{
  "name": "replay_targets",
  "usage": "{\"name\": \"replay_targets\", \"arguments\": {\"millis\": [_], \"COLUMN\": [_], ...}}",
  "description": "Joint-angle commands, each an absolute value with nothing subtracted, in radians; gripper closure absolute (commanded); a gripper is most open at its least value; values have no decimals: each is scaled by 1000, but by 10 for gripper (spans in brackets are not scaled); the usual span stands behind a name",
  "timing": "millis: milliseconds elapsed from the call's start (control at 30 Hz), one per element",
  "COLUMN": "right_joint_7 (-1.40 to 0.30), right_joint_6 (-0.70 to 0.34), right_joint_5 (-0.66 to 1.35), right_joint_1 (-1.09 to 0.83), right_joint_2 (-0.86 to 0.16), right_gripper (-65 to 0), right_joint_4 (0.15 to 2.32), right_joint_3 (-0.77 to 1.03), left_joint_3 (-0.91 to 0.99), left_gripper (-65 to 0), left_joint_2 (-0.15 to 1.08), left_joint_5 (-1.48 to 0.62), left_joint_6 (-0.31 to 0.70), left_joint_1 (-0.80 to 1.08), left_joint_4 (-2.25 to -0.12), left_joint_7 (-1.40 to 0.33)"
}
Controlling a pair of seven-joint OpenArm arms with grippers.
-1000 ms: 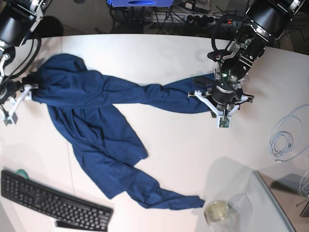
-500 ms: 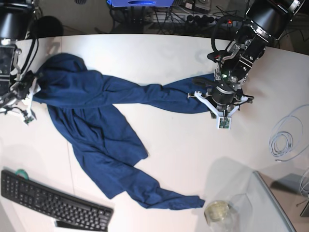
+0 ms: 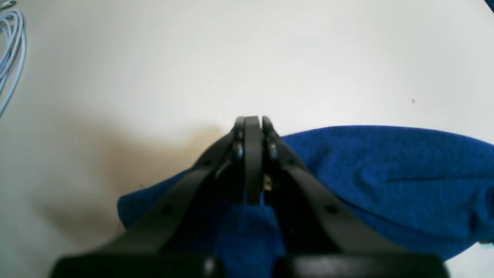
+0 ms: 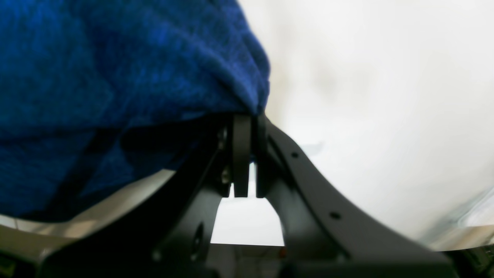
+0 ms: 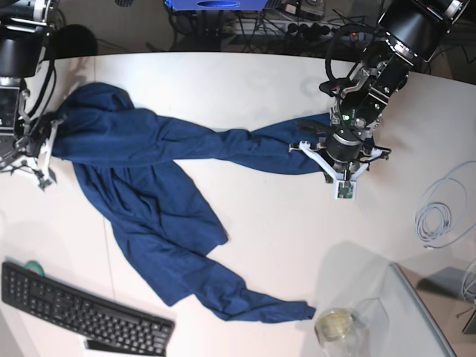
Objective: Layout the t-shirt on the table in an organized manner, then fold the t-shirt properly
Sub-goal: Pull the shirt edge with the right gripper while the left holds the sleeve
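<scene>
both arms are black, with thick round upper segments ringed by a pale band. the left arm carries looped black cables, a small green light and a red one, and a white bracket with a little green board at its wrist. the right arm has the same white bracket and black cable. each gripper, left gripper and right gripper, has matte black curved fingers with small screws and holes.
</scene>
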State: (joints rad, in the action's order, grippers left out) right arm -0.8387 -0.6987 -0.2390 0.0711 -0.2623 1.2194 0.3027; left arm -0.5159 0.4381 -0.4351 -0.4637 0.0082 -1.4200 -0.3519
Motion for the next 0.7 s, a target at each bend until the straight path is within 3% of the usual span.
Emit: {"name": "replay_targets", "arguments": {"millis": [0, 200, 367, 667], "right_joint_7": [-851, -1124, -1308, -1369], "right_joint_6": [-698, -698, -698, -698], "right_joint_5": [-240, -240, -237, -236], "right_joint_1": [97, 73, -53, -277], "right_joint_2": [-282, -271, -176, -91], "right_gripper": [-14, 0, 0, 0], "right_joint_4": [1283, 1632, 1871, 1983], "right_joint_3": [306, 306, 242, -31], "left_joint_3": [-490, -392, -341, -352], "left_gripper": [0, 0, 0, 0], "left_joint_2": [449, 449, 450, 441], "left_joint_5": [-426, -426, -426, -424], "left_joint_6": [-469, -469, -467, -466], "left_joint_1": [-7, -7, -7, -1], "left_joint_4": [-1432, -1435, -1440, -1440], "left_joint_7": [-331, -331, -332, -332]}}
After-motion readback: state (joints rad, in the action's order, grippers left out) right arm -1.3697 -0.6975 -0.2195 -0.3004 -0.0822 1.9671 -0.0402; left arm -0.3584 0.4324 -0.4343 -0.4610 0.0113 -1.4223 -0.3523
